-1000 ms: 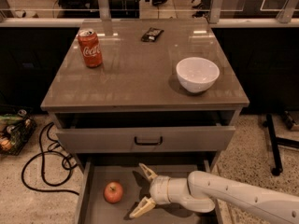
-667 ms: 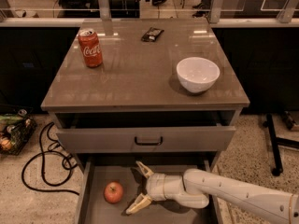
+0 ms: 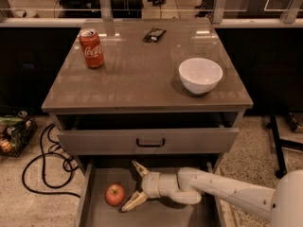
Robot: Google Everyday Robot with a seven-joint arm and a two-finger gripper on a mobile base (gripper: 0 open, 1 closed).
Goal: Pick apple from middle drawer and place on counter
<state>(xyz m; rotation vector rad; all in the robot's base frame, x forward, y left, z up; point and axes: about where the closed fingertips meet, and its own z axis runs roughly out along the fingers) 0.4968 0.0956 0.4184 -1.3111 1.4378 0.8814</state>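
Camera view: apple (image 3: 115,194) is sitting lower left of frame on middle drawer (image 3: 102,216) floor, stem seemingly pointing upward, no evident long axis. Gripper (image 3: 129,186) is hovering just beside it, fingers standing wide apart.

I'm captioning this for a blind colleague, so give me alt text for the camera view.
A white robot arm's open pincer reaches into the pulled-out middle drawer, close beside a red apple on the drawer floor. Above, the counter holds a Coca-Cola can, a white bowl and a small dark packet.
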